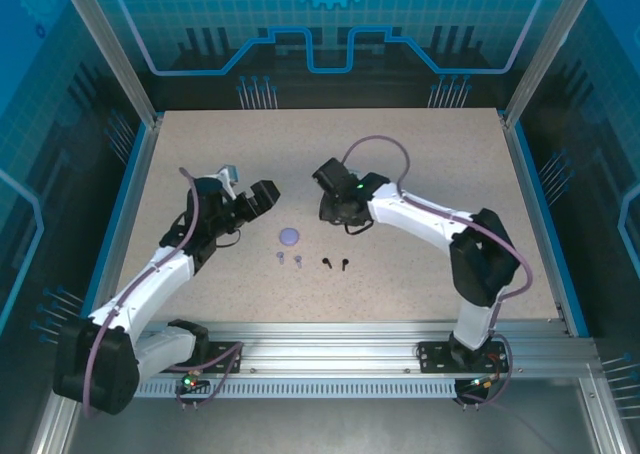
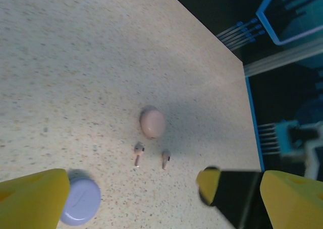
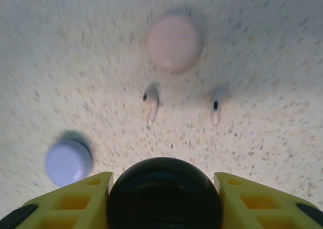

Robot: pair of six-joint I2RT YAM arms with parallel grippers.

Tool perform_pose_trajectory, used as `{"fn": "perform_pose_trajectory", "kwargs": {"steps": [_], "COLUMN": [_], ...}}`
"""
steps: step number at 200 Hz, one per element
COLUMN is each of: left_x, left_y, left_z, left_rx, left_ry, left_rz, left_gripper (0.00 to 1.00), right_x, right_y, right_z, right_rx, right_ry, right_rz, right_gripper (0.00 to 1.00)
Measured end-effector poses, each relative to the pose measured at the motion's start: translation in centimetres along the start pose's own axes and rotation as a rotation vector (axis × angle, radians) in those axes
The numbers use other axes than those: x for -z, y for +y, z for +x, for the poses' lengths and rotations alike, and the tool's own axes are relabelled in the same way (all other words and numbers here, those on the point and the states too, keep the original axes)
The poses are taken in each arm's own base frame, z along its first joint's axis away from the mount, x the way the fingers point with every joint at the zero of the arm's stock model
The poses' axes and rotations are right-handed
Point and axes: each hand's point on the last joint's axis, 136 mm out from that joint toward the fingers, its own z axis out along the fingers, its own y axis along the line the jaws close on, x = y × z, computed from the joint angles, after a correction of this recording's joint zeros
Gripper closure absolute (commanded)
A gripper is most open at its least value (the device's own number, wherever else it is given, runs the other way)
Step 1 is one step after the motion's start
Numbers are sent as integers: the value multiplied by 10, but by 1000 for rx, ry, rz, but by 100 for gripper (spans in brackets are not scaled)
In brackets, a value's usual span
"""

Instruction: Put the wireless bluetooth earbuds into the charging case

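Spotting two pink earbuds (image 3: 151, 108) loose on the speckled table (image 3: 282, 62), stems pointing back toward the wrist camera, just near the closed pink case (image 3: 174, 42) but apart from it. From overhead, picking out the lilac earbuds (image 1: 280, 259) side by side just in front of the lilac case (image 1: 290, 237), and the black earbuds (image 1: 327, 262) lying to their right, again as a pair, none touching.

Over to the right gripper (image 3: 164, 181): clamped on the round black case (image 3: 164, 204), yellow fingers (image 3: 75, 198) pressed against either flank. Blurry there, but lifted, not resting.

And to the left gripper (image 2: 164, 196): spread wide, grasping nothing, hovering well above the table with the lilac case peeking out beside one finger.
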Motion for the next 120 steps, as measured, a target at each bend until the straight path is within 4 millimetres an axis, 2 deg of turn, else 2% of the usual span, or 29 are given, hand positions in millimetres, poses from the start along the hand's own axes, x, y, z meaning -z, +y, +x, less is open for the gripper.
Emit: {"fn": "perform_pose_trajectory", "kwargs": {"steps": [22,52,84,120], "left_x": [-8,-17,-32,-54], "left_y": [-11,-26,-42,-56], "left_z": [13,27,43,61], "left_rx": [-34,-78,-99,-106], "left_ry": [9,10,21,44], "left_rz": [73,179,284,383], "left_gripper": [1,1,1,6], "right_x": [14,19,19,21], "right_y": [-7,-12,-5,-3], "right_z": [-26,-46,-49,-39], "right_rx": [-118,-282,-431,-562], "right_ry": [-51,-71,-65,-56], "right_rz": [-43,-92,-141,-161], "right_gripper": [62,62,61,61]}}
